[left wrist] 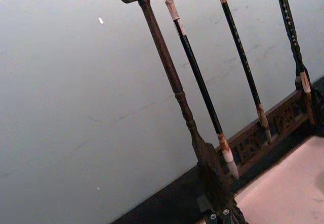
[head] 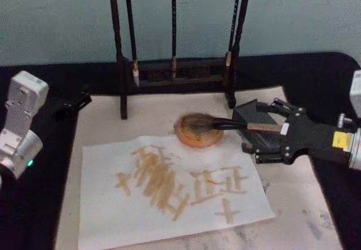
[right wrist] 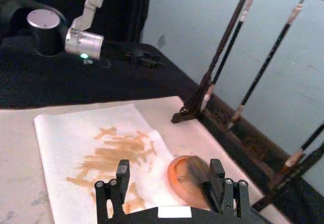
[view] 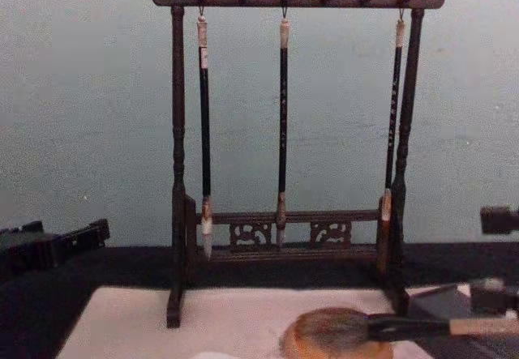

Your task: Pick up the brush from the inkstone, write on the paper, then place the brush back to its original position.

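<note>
The brush (head: 228,125) lies flat, its grey-brown head resting in the round orange-brown inkstone (head: 197,141) and its pale handle pointing right. My right gripper (head: 243,129) is open, one finger on each side of the handle and neither pressing it. From the right wrist, the gripper (right wrist: 169,176) stands wide open with the brush head (right wrist: 195,169) beside one finger, over the inkstone (right wrist: 178,176). The paper (head: 107,210) lies in front of the dish, covered with tan strokes. The chest view has the brush (view: 405,326) on the inkstone (view: 320,349). My left gripper (head: 72,104) is parked far left.
A dark wooden rack (head: 175,76) with three slim hanging brushes (view: 283,124) stands just behind the inkstone. A beige mat (head: 149,110) lies under everything, on a black cloth (head: 321,80). The left arm's silver body (head: 20,126) stands by the mat's left edge.
</note>
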You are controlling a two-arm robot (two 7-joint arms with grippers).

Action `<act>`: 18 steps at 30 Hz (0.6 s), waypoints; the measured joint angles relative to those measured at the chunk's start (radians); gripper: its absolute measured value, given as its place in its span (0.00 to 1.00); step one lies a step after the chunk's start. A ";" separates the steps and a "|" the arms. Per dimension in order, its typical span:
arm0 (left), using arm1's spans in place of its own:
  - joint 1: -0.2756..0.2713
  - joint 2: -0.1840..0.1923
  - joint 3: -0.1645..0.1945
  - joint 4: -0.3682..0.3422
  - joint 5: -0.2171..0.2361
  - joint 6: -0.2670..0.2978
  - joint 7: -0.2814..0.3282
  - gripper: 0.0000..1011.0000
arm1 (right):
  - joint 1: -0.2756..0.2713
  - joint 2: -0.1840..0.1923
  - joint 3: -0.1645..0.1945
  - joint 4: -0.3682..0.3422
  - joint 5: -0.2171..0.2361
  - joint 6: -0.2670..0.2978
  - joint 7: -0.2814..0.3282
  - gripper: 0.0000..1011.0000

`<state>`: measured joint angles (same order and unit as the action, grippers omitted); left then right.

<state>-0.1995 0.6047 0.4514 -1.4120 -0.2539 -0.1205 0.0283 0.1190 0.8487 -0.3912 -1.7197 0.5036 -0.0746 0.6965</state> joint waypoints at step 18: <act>0.000 0.000 0.000 0.000 0.000 0.000 0.000 0.99 | -0.025 -0.045 -0.029 0.002 -0.077 -0.011 -0.035 1.00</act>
<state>-0.1995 0.6047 0.4513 -1.4120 -0.2539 -0.1205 0.0283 0.0938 0.8041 -0.4200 -1.7176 0.4266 -0.0853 0.6617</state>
